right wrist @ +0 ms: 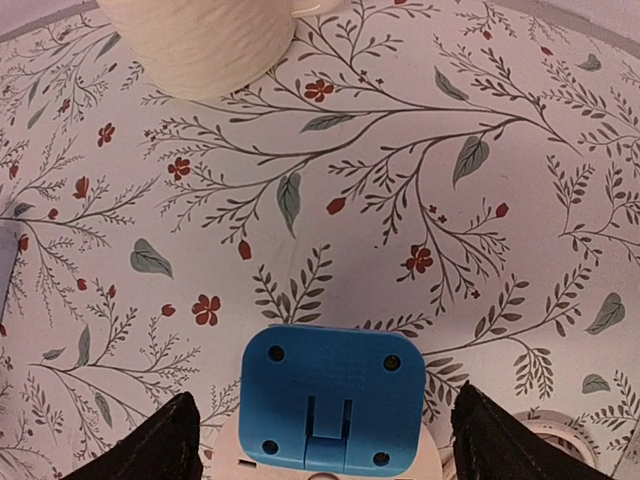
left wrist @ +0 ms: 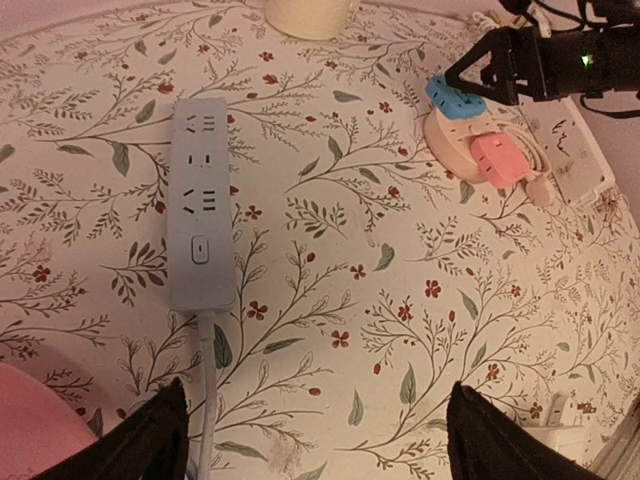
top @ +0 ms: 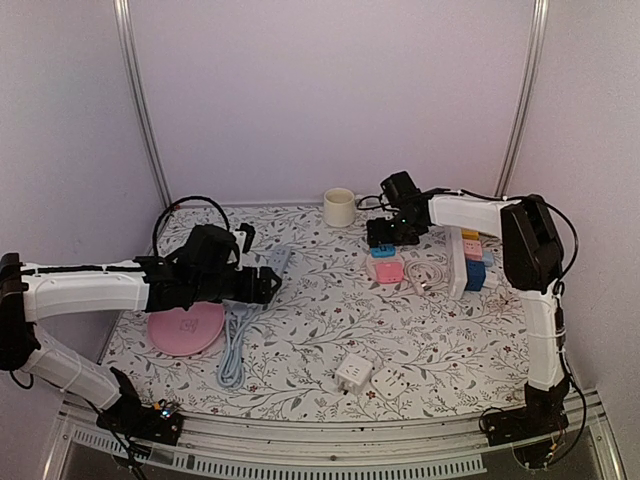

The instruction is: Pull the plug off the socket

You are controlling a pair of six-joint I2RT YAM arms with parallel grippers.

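Two plugs, a blue plug [right wrist: 333, 398] and a pink plug [top: 386, 270], sit on the round white socket [left wrist: 437, 128] far right on the floral tablecloth [top: 320, 330], pale walls around. The right gripper [top: 384, 236] hovers over the blue plug, fingers spread, gripping nothing. The left gripper [top: 268, 285] gapes empty near the grey power strip [left wrist: 200, 200].
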